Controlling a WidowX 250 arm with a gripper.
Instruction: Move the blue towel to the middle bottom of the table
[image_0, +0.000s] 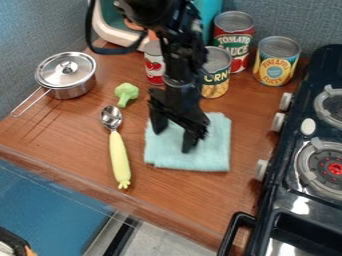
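Handle (236, 231) of the dark toy stove (280, 187) juts in at the table's near right edge, and the stove's body lines the right side of the table (190, 200). Left of the towel lies a spoon (119, 157), its yellow handle end toward the camera and its metal bowl pointing away, near the towel but apart from it. The blue towel (210, 159) lies flat and folded, right of the table's middle, between spoon and stove. It is almost square, a little wider than deep in view, so its long axis, if any, runs left to right; its near edge dips slightly to the right. Right above it, covering part of its far left area, hangs the gripper (174, 139), jaws released and spread apart; whether they touch the cloth I can't tell. Farther back sit green broccoli (126, 93) and a lidded metal pot (67, 79) at left, then cans (217, 82) behind the arm and to its right.
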